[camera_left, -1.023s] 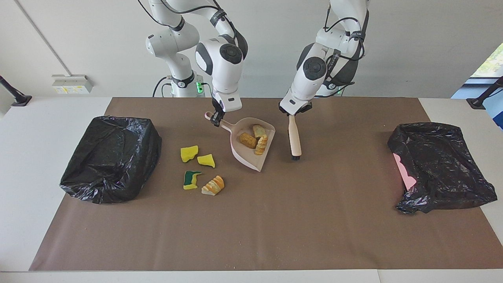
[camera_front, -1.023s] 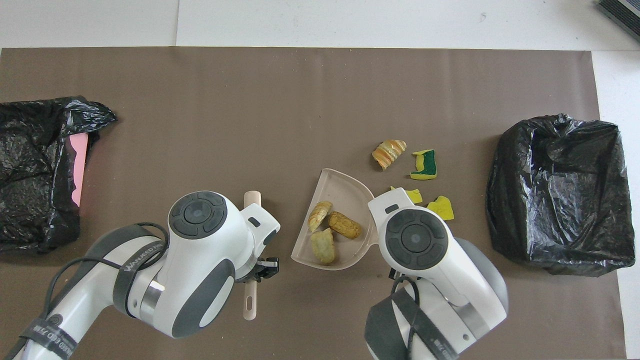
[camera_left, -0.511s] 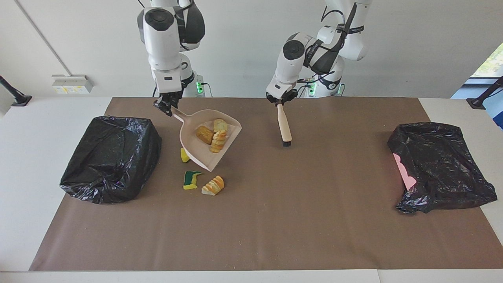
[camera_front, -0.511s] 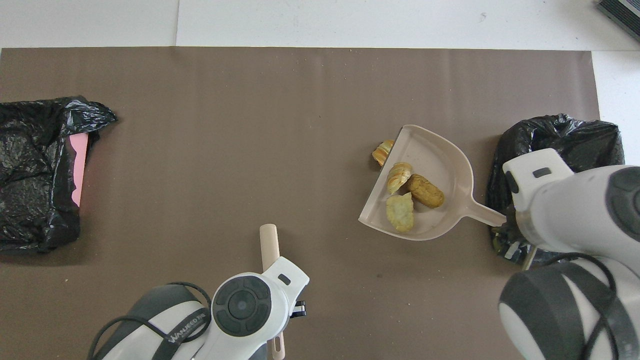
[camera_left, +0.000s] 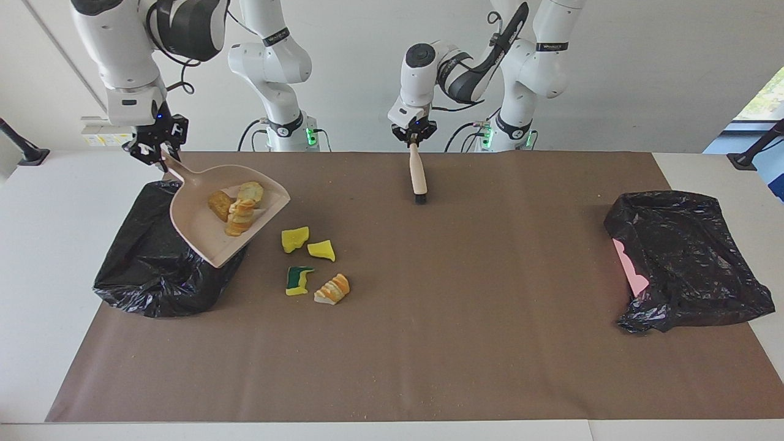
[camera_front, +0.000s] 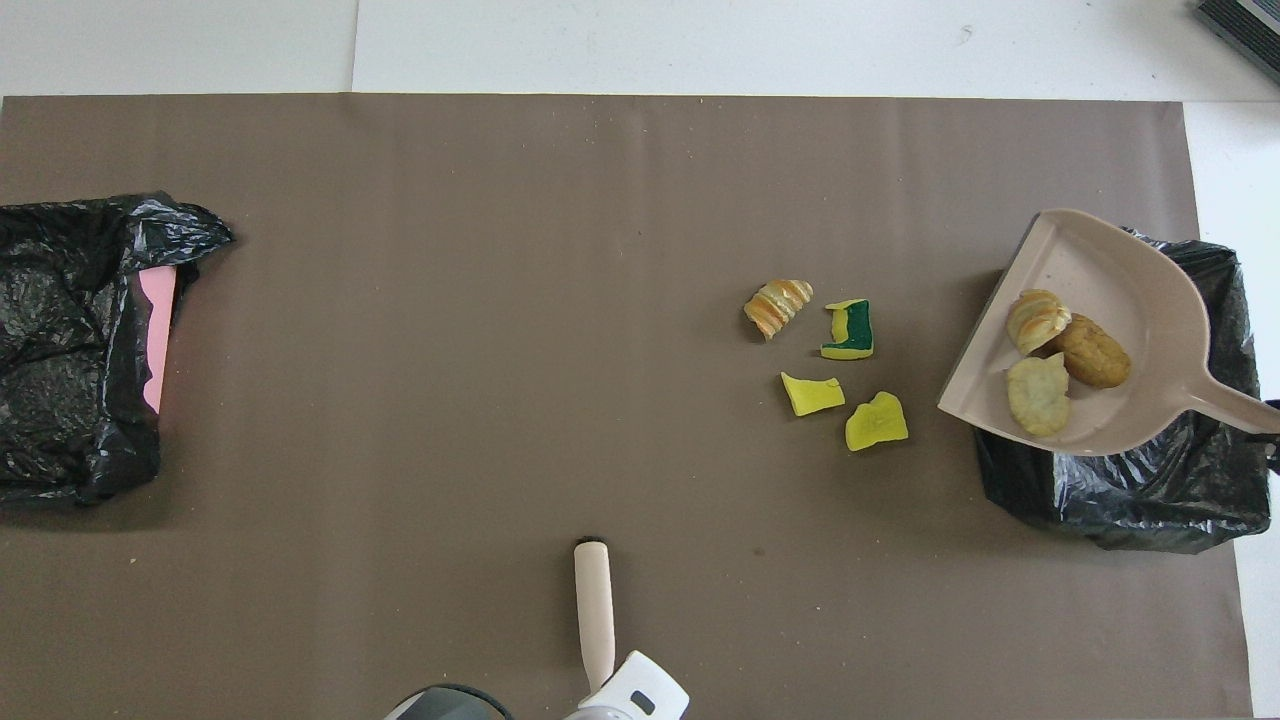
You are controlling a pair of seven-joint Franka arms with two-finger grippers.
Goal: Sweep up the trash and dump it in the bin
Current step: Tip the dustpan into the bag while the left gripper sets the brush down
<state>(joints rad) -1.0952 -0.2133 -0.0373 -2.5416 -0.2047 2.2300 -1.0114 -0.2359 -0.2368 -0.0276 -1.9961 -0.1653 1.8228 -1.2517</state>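
Pale pink plastic dustpan (camera_left: 214,229) is held by its handle in the right gripper (camera_left: 160,154), fingers clamped, over the black-bagged bin (camera_left: 147,282) at the right arm's end; three tan bread chunks (camera_left: 236,205) lie in it. Yellow sponge scraps (camera_left: 306,242) and a striped pastry piece (camera_left: 332,289) lie on the brown mat (camera_left: 429,343) of the desk beside the bin. Cream-handled brush (camera_left: 418,174) hangs from the left gripper (camera_left: 414,138), fingers shut on it. Open mat remains mid-desk. A second black bag (camera_left: 686,257) lies at the left arm's end.

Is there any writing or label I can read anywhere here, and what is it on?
Band on the right arm: small white lettering, too small to read.
Band on the left arm: small white lettering, too small to read.
Wall box with yellow stickers: print too small to read.
Dustpan, brush, black bags: no writing visible.
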